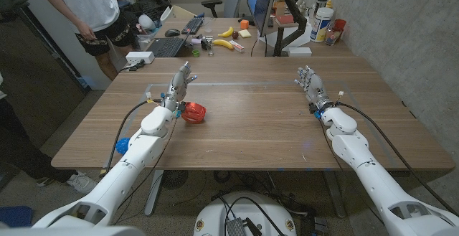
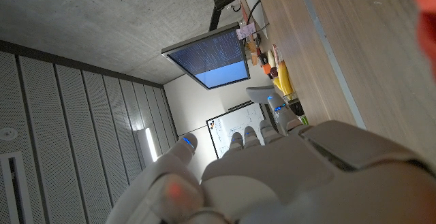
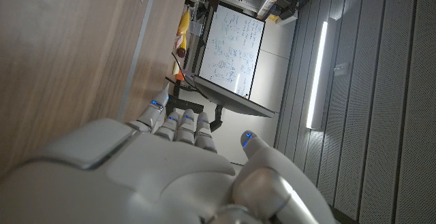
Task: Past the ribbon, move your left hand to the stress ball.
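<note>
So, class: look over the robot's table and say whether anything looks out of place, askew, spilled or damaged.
Nothing stands out. A red object lies beside the left hand on the wooden table; the right hand holds nothing. No spill or damage shows.

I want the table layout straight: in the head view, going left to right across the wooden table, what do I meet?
Left hand → red ribbon → right hand.
</note>
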`<state>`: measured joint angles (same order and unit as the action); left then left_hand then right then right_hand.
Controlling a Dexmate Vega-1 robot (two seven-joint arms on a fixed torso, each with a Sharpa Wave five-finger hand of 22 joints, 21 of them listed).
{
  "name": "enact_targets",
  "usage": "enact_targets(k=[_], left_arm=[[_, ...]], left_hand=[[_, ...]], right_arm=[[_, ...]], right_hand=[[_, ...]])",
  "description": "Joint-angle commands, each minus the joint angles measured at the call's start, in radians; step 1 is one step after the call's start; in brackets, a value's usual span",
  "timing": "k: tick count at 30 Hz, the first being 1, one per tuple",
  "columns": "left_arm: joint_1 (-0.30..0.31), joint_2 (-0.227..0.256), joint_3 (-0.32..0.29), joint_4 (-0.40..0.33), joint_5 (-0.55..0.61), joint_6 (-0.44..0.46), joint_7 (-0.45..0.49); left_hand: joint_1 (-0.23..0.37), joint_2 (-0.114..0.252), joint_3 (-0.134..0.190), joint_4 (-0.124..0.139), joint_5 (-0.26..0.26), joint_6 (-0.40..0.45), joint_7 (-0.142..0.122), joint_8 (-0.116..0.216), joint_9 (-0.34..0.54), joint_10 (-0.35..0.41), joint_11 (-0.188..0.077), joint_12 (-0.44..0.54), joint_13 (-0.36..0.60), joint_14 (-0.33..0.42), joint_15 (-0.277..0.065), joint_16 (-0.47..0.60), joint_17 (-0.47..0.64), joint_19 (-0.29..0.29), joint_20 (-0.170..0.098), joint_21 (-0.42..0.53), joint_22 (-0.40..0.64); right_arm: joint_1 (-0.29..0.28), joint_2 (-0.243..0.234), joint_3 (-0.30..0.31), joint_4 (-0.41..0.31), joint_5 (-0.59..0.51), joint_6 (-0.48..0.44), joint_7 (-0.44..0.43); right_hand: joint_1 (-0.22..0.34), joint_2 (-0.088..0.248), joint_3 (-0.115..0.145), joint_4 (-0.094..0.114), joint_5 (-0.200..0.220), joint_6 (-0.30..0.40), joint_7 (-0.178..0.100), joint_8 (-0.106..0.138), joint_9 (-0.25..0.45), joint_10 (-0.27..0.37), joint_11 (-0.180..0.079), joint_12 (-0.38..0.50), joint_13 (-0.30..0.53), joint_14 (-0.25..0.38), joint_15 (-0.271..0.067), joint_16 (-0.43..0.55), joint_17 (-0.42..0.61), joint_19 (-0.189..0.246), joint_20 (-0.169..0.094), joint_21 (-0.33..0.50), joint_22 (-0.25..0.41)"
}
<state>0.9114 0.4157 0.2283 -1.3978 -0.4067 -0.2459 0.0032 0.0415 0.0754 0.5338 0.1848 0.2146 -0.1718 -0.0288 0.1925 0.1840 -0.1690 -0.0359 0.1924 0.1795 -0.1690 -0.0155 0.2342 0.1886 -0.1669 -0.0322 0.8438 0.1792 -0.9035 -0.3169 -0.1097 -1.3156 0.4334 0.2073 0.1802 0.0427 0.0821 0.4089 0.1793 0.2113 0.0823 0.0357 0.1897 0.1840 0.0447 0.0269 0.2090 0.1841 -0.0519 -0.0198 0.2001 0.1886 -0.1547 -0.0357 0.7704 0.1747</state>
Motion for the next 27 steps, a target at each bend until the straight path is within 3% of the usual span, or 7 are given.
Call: enact_targets(k=[1, 27], left_arm=[[0.032, -0.014, -0.037, -0.059, 0.086, 0.021, 0.029], [0.087, -0.02, -0.072, -0.171, 0.241, 0.043, 0.107]], left_hand=[[0.003, 0.106, 0.011, 0.0, 0.005, -0.023, 0.0, 0.005, 0.004, -0.014, 0.001, 0.002, 0.004, -0.106, -0.001, 0.002, 0.003, -0.172, -0.006, -0.003, 0.004], [0.009, 0.106, 0.022, -0.003, 0.004, -0.016, -0.002, 0.004, 0.003, -0.01, 0.001, 0.001, 0.004, -0.105, -0.003, -0.002, 0.002, -0.178, -0.003, -0.01, 0.004]], right_arm=[[-0.016, 0.065, 0.081, -0.009, -0.07, -0.029, 0.05], [-0.029, 0.127, 0.154, -0.024, -0.134, -0.047, 0.104]], right_hand=[[-0.006, 0.106, 0.011, 0.0, 0.007, 0.011, 0.001, 0.005, 0.002, 0.01, 0.001, 0.004, 0.001, -0.008, -0.003, 0.007, 0.005, -0.003, -0.064, 0.0, 0.002], [-0.01, 0.105, 0.012, 0.0, 0.007, 0.011, 0.0, 0.003, 0.003, 0.01, -0.001, 0.003, 0.001, -0.007, -0.004, 0.007, 0.005, -0.002, -0.064, -0.006, 0.002]])
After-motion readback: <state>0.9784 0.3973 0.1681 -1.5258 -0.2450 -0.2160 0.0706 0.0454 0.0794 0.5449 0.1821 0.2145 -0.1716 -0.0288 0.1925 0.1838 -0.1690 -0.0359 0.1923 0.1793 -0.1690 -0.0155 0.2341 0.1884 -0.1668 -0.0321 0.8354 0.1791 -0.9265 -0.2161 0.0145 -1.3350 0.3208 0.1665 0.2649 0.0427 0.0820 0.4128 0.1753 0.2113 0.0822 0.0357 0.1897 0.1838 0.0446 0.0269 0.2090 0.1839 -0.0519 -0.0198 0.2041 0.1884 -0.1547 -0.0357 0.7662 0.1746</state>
